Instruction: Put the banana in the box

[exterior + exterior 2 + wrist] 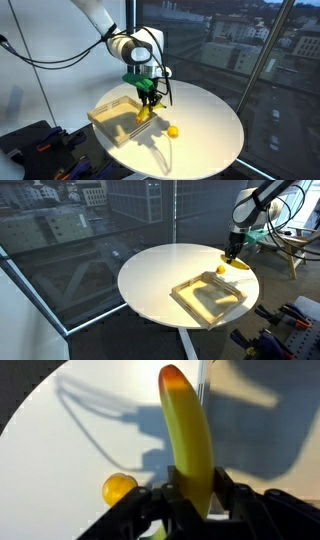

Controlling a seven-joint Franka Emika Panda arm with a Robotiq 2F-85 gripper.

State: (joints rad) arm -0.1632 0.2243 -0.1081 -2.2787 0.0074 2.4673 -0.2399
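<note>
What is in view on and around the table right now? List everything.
banana: one, yellow with an orange-tinted tip, held in the gripper beside the box, not in it.
box: one, light tan, on the table near its edge.
small round fruit: one, yellow-orange, on the table, apart from the banana.
table: one, white, round, next to the windows.
arm: one, white, reaching over the table from above.
gripper: one, black, shut on the banana.
</note>
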